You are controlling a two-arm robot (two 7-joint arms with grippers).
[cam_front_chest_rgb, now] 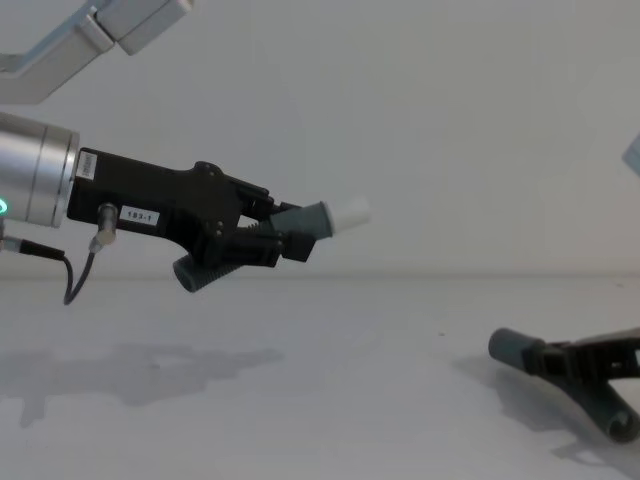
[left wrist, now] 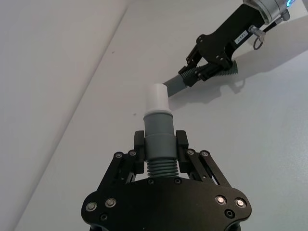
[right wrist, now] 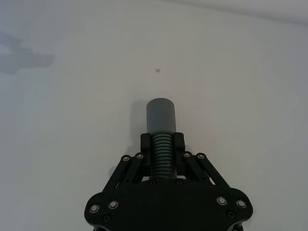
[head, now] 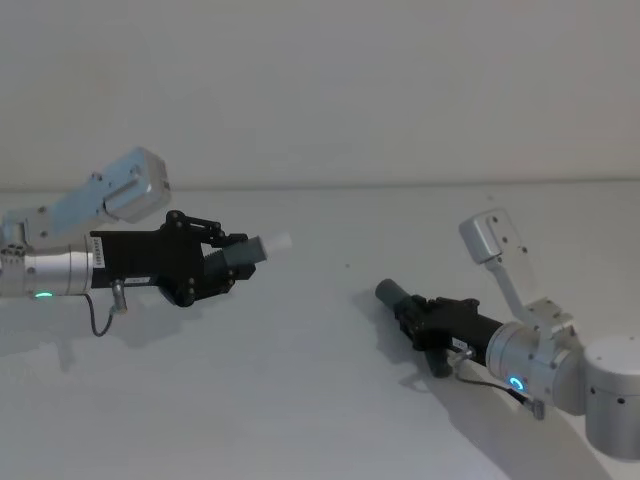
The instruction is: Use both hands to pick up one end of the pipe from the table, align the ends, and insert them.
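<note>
Head view: left hand (head: 235,260) gripping white-tipped pipe (head: 255,249), tip (head: 279,241) toward 3 o'clock; right hand (head: 410,312) gripping grey pipe (head: 394,296), mouth (head: 382,290) toward 10 o'clock; well apart.

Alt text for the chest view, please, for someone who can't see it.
The left claw holds a grey pipe piece in the air, its white tip pointing right and slightly up. At lower right, the right claw grips the second grey piece low near the white table, well apart from the first.
</note>
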